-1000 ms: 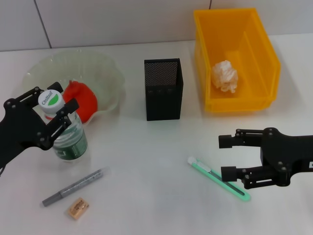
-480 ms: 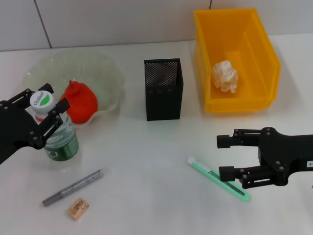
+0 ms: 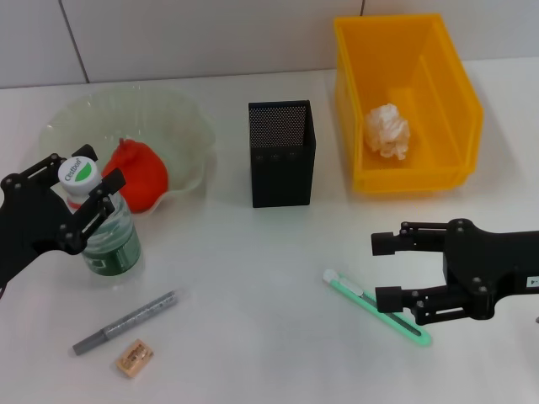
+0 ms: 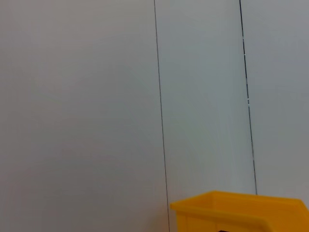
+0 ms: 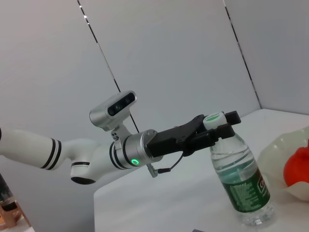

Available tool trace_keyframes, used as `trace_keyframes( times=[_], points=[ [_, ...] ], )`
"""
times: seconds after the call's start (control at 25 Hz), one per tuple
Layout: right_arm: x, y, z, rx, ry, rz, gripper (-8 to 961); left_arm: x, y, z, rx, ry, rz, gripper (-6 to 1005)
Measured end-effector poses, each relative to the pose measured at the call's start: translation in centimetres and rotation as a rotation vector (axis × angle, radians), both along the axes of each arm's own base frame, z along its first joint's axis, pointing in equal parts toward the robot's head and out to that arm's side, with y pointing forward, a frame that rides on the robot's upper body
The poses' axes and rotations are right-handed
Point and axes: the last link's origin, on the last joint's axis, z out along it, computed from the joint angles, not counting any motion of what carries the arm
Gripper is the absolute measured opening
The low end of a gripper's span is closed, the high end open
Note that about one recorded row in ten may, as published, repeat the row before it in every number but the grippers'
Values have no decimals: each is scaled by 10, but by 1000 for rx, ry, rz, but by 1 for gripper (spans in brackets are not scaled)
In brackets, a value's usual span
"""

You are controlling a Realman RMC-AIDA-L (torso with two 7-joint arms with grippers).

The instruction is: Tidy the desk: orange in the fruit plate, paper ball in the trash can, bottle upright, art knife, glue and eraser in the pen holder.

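The white tabletop [image 3: 253, 278] meets a pale panelled wall along its far edge. Toward the far left corner sits a clear glass fruit plate [image 3: 181, 126], and just in front of it a bottle [image 3: 105, 231] stands upright on the surface. At the middle of the far half is 1 black mesh pen holder [image 3: 282, 156]; toward the far right corner, 1 yellow bin [image 3: 438, 76]. Near the front left edge lie a grey pen-like stick [image 3: 126, 321], possibly the glue, and a small tan eraser [image 3: 134, 358]. A green art knife [image 3: 370, 305] lies front right.
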Motion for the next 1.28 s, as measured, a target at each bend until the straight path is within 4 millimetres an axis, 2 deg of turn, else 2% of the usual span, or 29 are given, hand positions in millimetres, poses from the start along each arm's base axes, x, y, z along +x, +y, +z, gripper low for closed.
trace_keyframes(
  times=[0.32, 0.64, 0.84, 0.92, 1.04, 1.08, 1.24, 1.28],
  points=[
    [0, 0, 0, 0, 0, 0, 822, 0, 4, -1, 6, -15, 28, 433],
    [0, 0, 0, -3, 0, 1, 821, 2, 2, 0, -1, -35, 20, 667],
    [1, -1, 1, 2, 2, 0, 821, 1, -4, 9, 40, -86, 18, 786],
    [1, -1, 1, 6, 2, 1, 821, -4, -14, 23, 86, -153, 31, 810],
    [3, 0, 5, 26, 9, -5, 821, -6, -21, 29, 92, -180, 19, 809],
    [3, 1, 8, 42, 16, -9, 821, -6, -30, 34, 81, -195, -8, 809],
    [3, 2, 12, 62, 27, -15, 820, -8, -45, 37, 21, -186, -56, 809],
    [4, 3, 13, 70, 32, -18, 820, -9, -56, 33, -28, -161, -88, 809]
  ],
)
